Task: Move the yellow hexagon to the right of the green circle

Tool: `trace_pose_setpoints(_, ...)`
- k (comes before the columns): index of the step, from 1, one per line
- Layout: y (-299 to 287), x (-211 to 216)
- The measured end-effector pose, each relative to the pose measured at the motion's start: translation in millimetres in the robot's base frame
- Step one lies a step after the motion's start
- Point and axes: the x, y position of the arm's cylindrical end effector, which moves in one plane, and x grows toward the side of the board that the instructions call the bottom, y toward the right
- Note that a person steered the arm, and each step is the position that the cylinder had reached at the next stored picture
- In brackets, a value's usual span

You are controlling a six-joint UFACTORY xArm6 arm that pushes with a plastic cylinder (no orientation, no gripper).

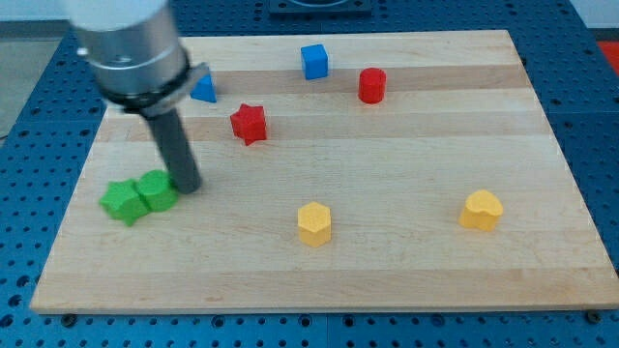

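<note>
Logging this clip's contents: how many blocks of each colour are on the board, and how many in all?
Green: 2, a circle and a star-like block, touching, with my tip at the circle's right edge
Yellow: 2, a hexagon and a heart-like block
Red: 2, a star and a cylinder
Blue: 2, a cube and a triangle
Total: 8
</note>
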Motion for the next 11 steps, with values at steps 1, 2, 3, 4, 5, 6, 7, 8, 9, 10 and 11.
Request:
trace_pose_setpoints(1, -28.4, 23.8)
trace_pose_setpoints(2, -6.3, 42.0)
trace_pose_setpoints(3, 103.1, 16.9)
trace_pose_setpoints(4, 218.1, -3.7)
trace_pose_setpoints(5, 302.0, 15.7)
trace_pose_setpoints(6, 259.3, 40.9)
trace_pose_setpoints(7, 182.2, 40.9)
trace_pose_setpoints(8, 176.7, 40.9)
trace_pose_setpoints(9, 176.7, 40.9)
trace_pose_setpoints(10, 173.6, 40.9)
trace_pose_setpoints(11, 163.8, 40.9)
